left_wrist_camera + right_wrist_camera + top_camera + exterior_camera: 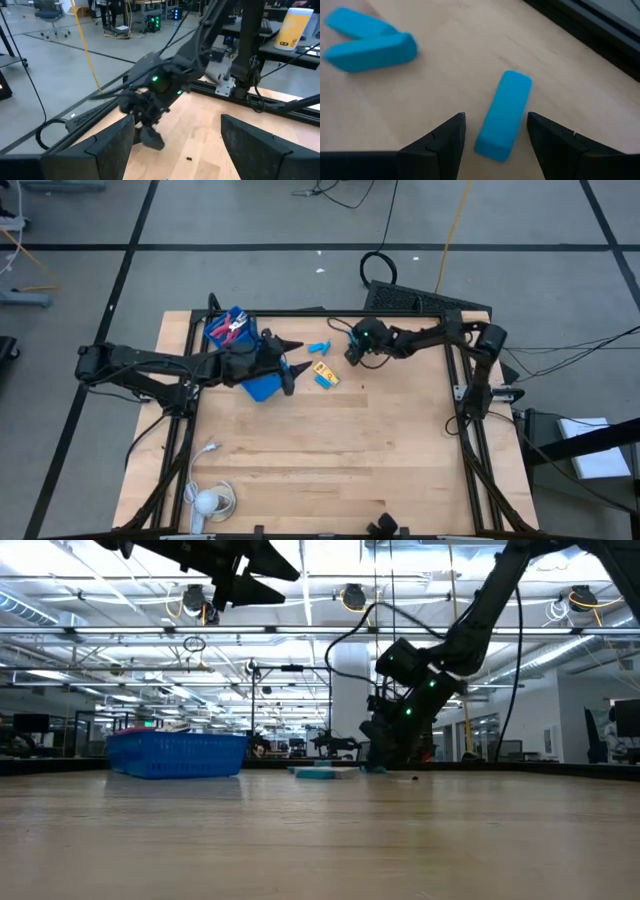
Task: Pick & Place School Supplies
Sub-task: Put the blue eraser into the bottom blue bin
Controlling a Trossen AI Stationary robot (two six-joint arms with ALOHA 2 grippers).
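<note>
A blue tray (262, 388) at the far left of the table holds red-handled pliers (232, 328). My left gripper (288, 366) hangs open, high above the tray's right side, and touches nothing. One yellow-orange block lies flat on the wood beside it. Two light-blue pieces (365, 42) lie farther back, also flat. My right gripper (495, 135) is low near the far edge, open, with one finger on either side of a third light-blue block (502, 115). That block lies flat on the table, with a gap to each finger.
A white cable and a round white object (207, 500) lie at the near left corner. Black frame rails (462, 395) run along the table's sides and far edge. The middle and near part of the wood (340, 450) is bare.
</note>
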